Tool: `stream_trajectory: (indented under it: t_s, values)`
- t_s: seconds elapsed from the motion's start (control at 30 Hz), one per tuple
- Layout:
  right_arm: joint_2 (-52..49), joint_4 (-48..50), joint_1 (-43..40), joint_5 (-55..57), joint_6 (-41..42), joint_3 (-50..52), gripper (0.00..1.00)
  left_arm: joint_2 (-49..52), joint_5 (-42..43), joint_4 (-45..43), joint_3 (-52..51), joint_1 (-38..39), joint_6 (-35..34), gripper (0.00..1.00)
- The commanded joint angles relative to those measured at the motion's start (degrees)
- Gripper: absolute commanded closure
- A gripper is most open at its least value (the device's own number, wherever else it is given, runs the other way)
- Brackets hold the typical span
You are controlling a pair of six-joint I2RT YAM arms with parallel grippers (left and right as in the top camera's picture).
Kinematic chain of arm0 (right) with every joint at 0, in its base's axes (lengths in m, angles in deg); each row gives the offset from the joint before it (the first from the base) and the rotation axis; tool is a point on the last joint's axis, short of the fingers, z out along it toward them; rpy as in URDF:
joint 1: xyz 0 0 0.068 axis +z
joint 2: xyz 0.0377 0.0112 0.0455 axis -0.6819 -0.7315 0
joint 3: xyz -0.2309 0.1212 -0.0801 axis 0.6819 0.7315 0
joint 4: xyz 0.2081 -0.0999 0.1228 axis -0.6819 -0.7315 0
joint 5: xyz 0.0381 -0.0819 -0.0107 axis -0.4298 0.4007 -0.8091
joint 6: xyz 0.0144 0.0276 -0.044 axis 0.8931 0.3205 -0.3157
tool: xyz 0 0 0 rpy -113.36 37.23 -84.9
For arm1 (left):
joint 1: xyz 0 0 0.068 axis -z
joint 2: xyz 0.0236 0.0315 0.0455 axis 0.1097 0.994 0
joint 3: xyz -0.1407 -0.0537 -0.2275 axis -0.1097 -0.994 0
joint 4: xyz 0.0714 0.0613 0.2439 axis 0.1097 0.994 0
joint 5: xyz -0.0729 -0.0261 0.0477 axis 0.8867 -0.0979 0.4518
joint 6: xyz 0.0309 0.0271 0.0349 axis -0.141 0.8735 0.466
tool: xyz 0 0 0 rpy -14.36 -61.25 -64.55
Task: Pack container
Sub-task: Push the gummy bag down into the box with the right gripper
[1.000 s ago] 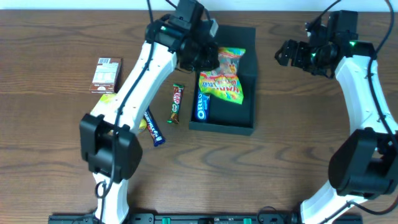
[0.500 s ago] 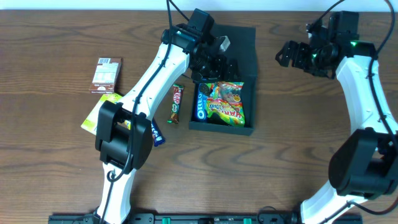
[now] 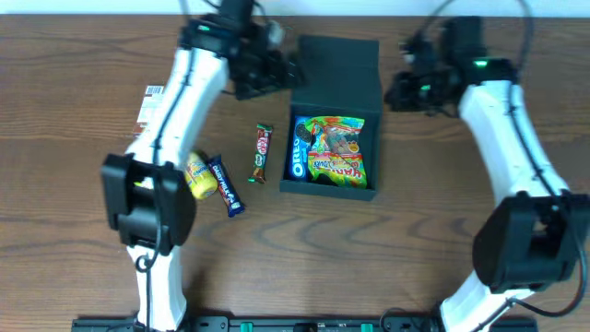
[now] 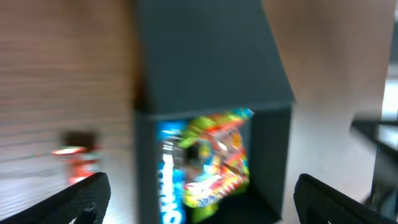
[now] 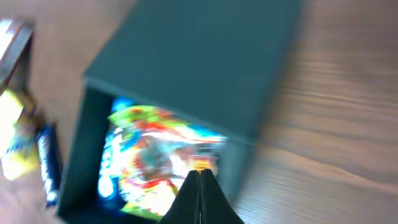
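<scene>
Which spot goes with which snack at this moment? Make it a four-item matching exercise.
1 blue Oreo pack
2 multicoloured glossy candy bag
3 small red-wrapped chocolate bar
4 yellow snack pack

A on the table, beside the dark blue bar
B inside the dark teal container, along its left wall
C on the table, just outside the container
D inside the container, middle

Pairs: 1-B, 2-D, 3-C, 4-A

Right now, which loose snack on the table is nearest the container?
The red-and-brown bar, just left of the container. The blue bar and yellow pack lie farther left.
</scene>
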Motion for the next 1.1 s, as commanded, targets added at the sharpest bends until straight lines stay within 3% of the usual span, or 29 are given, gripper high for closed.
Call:
stream_trajectory:
  t_s: [0.0, 0.23, 0.7, 1.07]
  values:
    - [-0.11, 0.26, 6.08, 0.85, -2.95, -1.05, 0.99, -1.55, -1.81, 0.11, 1.66, -3.80, -1.53, 0.04]
    - [-6.08, 2.71, 15.45, 6.54, -1.16, -1.05, 0.99, -1.55, -1.79, 0.76, 1.66, -8.02, -1.36, 0.02]
    - [-18.78, 2.73, 17.16, 9.86, 3.10, -1.05, 0.99, -1.55, -3.54, 1.05, 1.66, -8.22, 1.68, 0.05]
    - [-9.38, 2.34, 16.13, 11.02, 4.72, -3.17, 0.99, -1.55, -8.13, 2.40, 1.66, -8.20, 3.21, 0.05]
